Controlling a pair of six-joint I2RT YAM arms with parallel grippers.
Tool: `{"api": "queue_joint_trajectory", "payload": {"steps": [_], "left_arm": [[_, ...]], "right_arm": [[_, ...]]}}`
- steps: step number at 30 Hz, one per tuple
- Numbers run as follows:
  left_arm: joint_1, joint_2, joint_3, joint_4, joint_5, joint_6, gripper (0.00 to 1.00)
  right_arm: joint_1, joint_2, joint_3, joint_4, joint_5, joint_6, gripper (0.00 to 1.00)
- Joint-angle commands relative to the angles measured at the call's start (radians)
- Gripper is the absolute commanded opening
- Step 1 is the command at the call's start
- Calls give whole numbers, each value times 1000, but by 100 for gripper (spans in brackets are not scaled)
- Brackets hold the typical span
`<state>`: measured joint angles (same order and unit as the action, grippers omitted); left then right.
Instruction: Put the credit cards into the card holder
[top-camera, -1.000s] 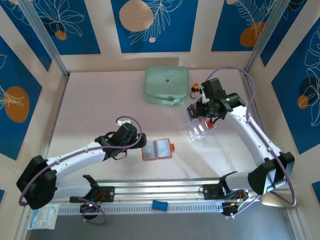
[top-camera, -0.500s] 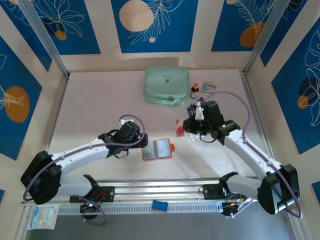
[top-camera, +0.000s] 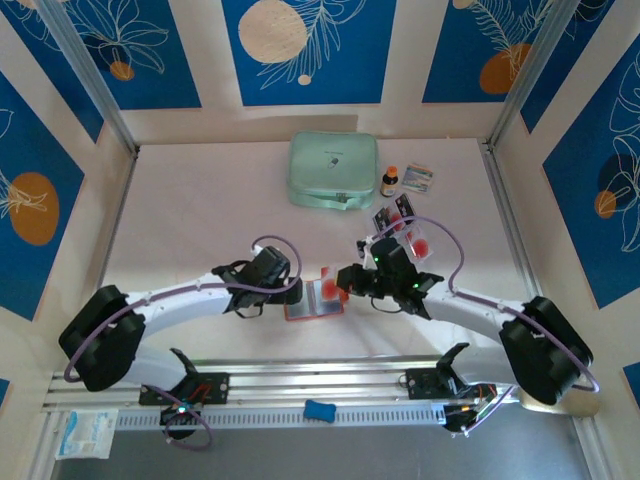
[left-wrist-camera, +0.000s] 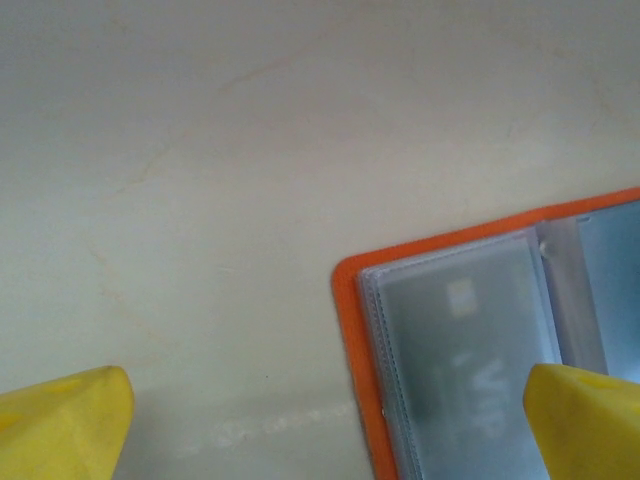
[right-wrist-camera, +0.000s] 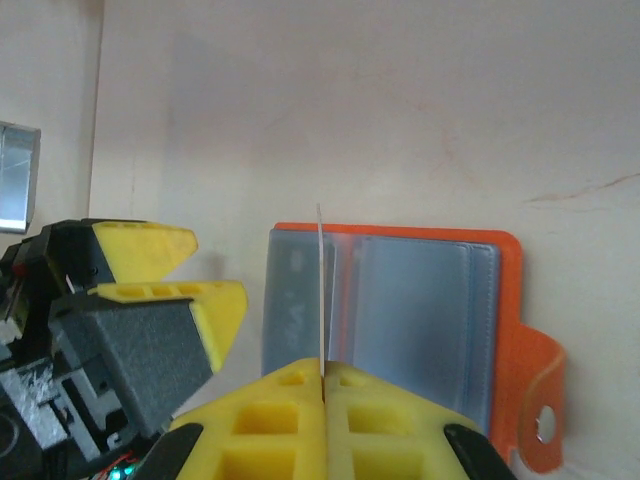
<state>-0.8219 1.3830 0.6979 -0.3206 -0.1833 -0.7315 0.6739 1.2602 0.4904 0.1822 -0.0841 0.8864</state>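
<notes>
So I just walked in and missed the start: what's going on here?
The right hand is shut on a credit card, held on edge just above the open orange card holder, which lies flat on the table. The left hand is open at the holder's left edge, holding nothing. Other cards sit in the clear tray further back.

Orange card holder (right-wrist-camera: 412, 312) open flat, card (right-wrist-camera: 320, 290) vert. above
</notes>
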Motion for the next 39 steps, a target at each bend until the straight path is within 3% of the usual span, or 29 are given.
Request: {"api": "queue_joint_trajectory", "payload": {"steps": [1, 12, 39], "left_arm": [[-21, 16, 0, 1, 4, 10, 100], [-47, 23, -56, 2, -16, -12, 100], [-51, 45, -77, -21, -50, -25, 100]], "right_arm": [[29, 46, -10, 118, 35, 37, 0], [75, 148, -9, 203, 68, 70, 0], [88, 234, -21, 292, 75, 111, 0]]}}
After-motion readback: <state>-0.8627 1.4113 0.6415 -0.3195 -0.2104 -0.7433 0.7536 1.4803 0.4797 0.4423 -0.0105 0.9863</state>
